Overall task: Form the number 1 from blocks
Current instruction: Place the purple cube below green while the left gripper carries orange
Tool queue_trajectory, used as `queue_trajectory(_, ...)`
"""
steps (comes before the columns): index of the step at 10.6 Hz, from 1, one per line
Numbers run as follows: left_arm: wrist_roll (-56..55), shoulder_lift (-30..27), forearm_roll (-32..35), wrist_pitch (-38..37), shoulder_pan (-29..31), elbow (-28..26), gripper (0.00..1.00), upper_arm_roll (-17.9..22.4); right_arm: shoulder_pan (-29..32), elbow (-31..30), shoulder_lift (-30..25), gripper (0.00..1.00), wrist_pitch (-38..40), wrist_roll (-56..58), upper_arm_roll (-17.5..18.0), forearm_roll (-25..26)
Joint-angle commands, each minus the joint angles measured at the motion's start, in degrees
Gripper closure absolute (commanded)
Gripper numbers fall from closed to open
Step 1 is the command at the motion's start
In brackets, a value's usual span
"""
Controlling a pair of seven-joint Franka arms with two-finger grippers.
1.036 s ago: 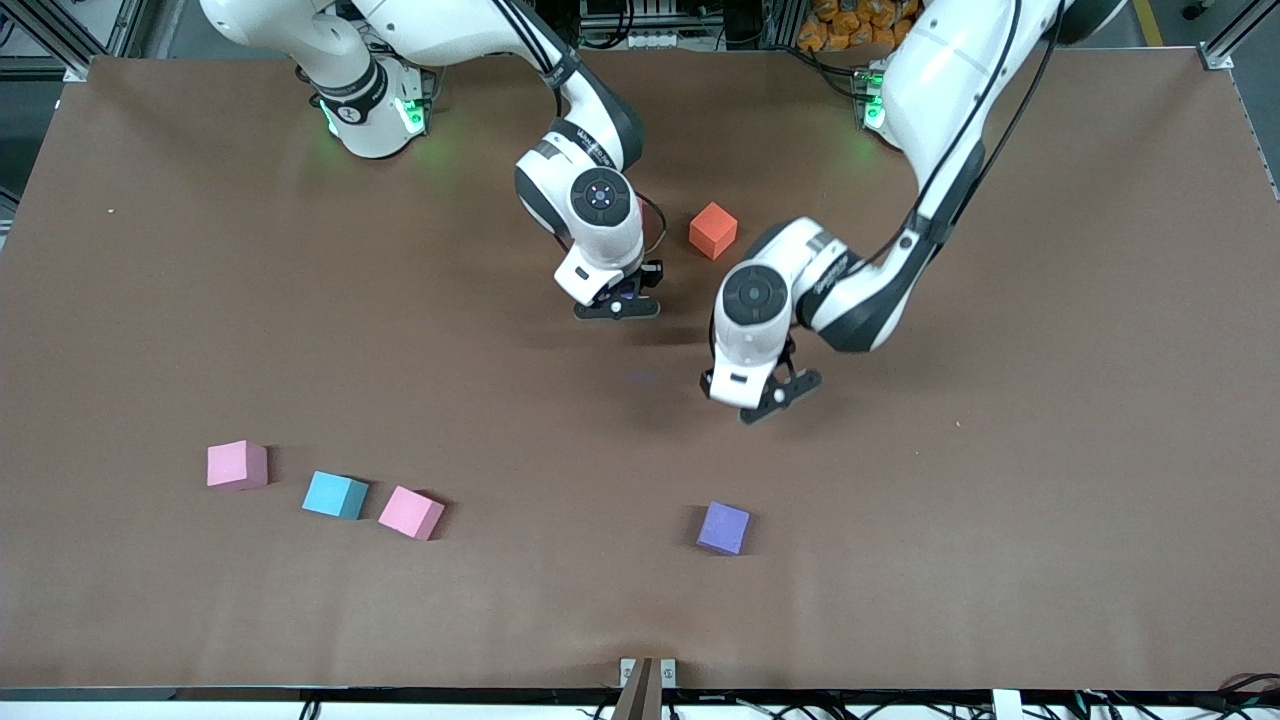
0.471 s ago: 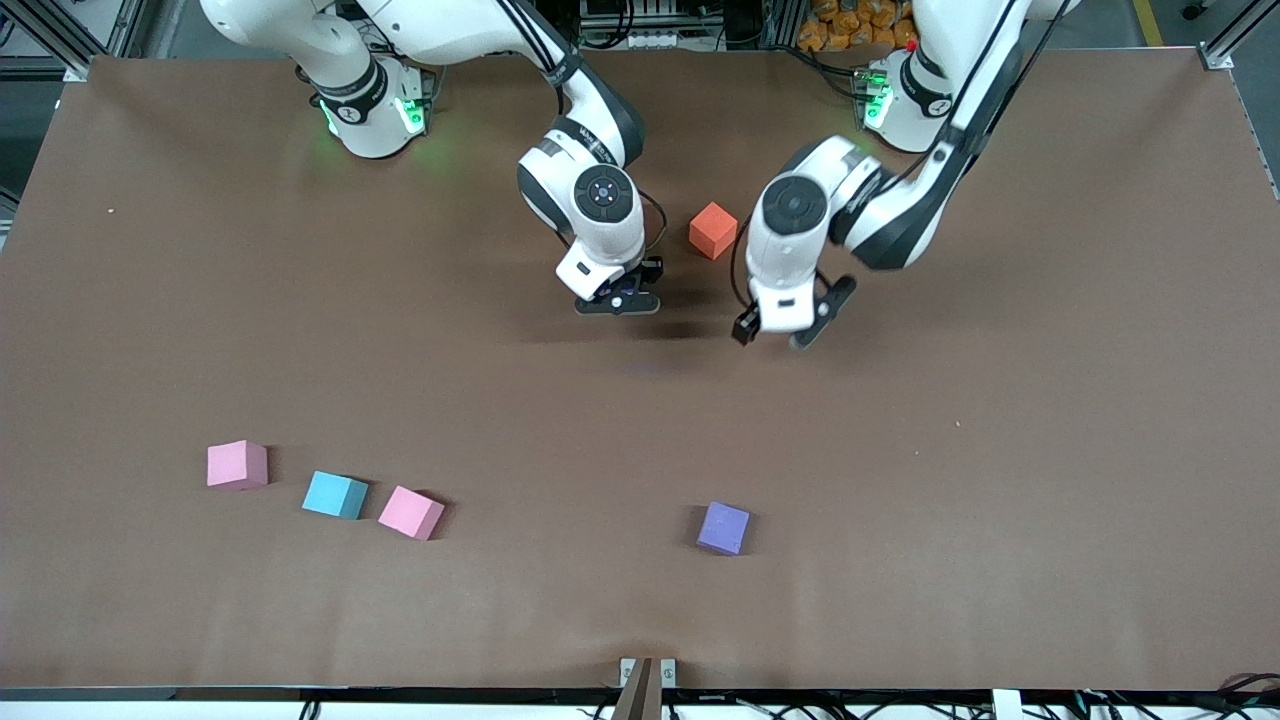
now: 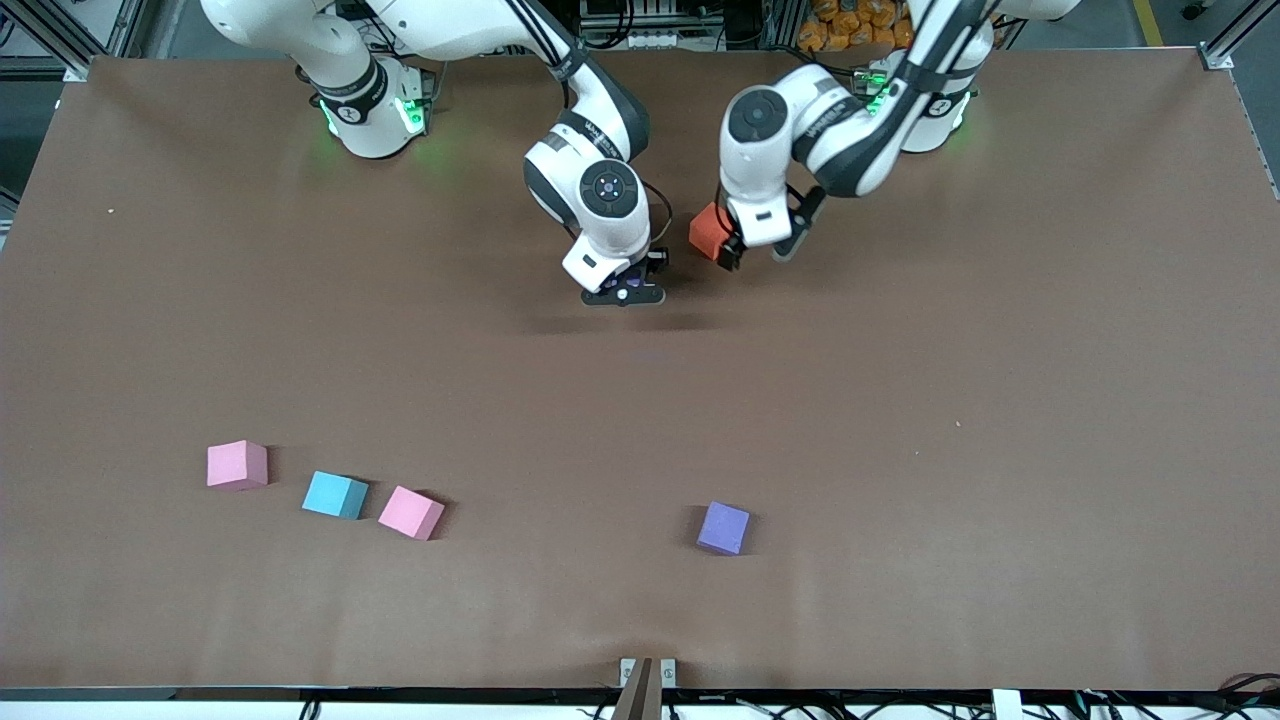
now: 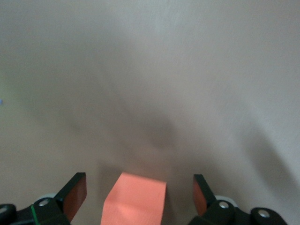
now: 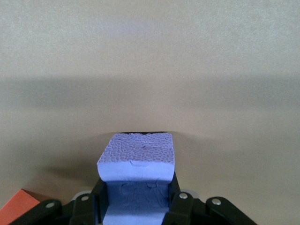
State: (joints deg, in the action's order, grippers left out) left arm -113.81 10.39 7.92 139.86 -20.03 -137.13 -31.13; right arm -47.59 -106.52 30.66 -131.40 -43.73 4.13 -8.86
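- Nearest the front camera, a purple block (image 3: 723, 528) sits alone on the brown table (image 3: 1000, 450), untouched.
- Toward the right arm's end of the table, a little farther from the camera, a pink block (image 3: 411, 512), a light blue block (image 3: 335, 495) and a second pink block (image 3: 237, 465) lie in a loose row; the blue one is just beside the second pink, with a small gap to the first. No figure 1 has yet been formed.
- Near mid-table, the right gripper (image 3: 624, 292) hangs low over bare tabletop, its fingers clamped on a second purple block (image 5: 137, 161) whose pebbled foam face shows low in the middle of the right wrist view.
- Farthest from the camera, the orange block (image 3: 710, 230) rests on the table near the robots' bases. The left gripper (image 3: 758, 246) hovers over it with fingers spread wide, holding nothing; the left wrist view shows the orange block (image 4: 135, 200) between the two fingertips, nearer one than the other.
- The step in hand appears to be the left arm's pick of the orange block. Done well, it would centre the cube between the pads, square the fingers to two flat faces, descend until they bracket its middle, then close gently, since foam squashes and a corner grip could twist it.
- The two grippers work close together, so the left arm's lift would call for a path clear of the right arm.
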Motion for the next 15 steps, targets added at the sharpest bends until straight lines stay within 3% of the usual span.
queue_trajectory(1, -0.45, -1.51, -1.24, 3.04, 0.79, -1.04, 0.00, -1.21, -0.49, -1.15, -0.86, 0.93, -0.52, -0.48, -0.26, -1.24)
queue_trajectory(2, -0.45, -1.26, -1.24, 4.09, 0.35, -1.04, 0.00, -1.30, -0.31, -1.15, -0.78, 0.40, -0.61, -0.57, -0.26, -1.24)
queue_trajectory(3, -0.62, -0.91, -1.24, 4.28, 0.26, -1.04, 0.00, -2.09, -0.40, -1.06, -0.86, 0.00, -0.61, -0.57, -0.26, -1.16)
queue_trajectory(6, -2.12, 1.46, -1.24, 4.36, -0.09, -1.13, 0.00, -5.07, 0.30, -0.71, -2.52, 0.00, 0.87, 0.22, -0.70, -1.15)
queue_trajectory(9, -3.08, 2.70, -1.33, 5.15, -0.09, -1.21, 0.00, -6.05, 5.21, 1.92, -5.16, 0.00, 6.75, 3.97, -0.70, -0.72)
queue_trajectory(15, -3.09, 6.21, -0.98, 7.44, -0.36, -0.77, 0.00, -6.05, 24.61, 8.51, -7.37, 0.00, 16.62, 15.25, -1.06, 2.62)
